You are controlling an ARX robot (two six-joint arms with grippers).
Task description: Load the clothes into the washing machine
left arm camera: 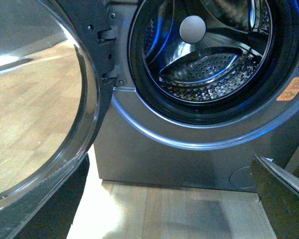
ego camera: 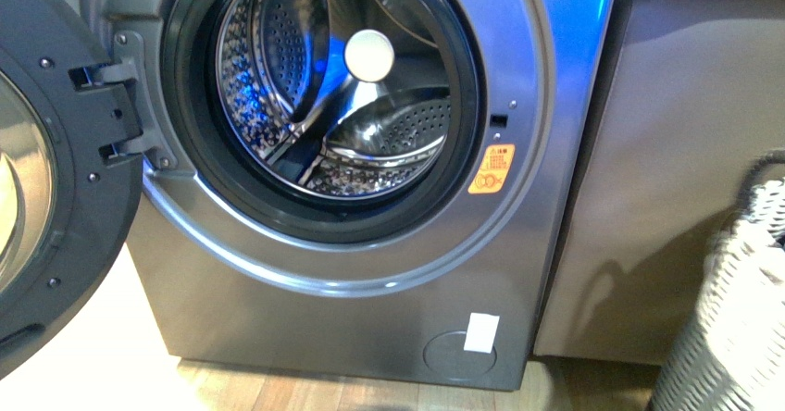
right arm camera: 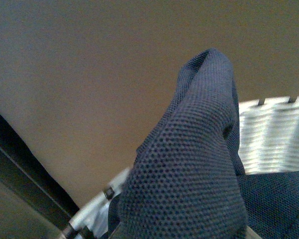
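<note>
The washing machine is a grey front-loader. Its round door is swung open to the left. The steel drum is lit blue and holds nothing; it also shows in the left wrist view. An orange sticker sits right of the mouth. My left gripper is open and empty, low over the wooden floor in front of the machine, with two dark fingers in view. My right gripper is shut on the clothes, a bunched navy mesh fabric that hides its fingers. More navy fabric lies below in the basket.
A white woven basket stands at the lower right, and its rim shows behind the held fabric. A plain grey-brown cabinet stands right of the machine. The open door's glass fills the near left side. Neither arm shows in the front view.
</note>
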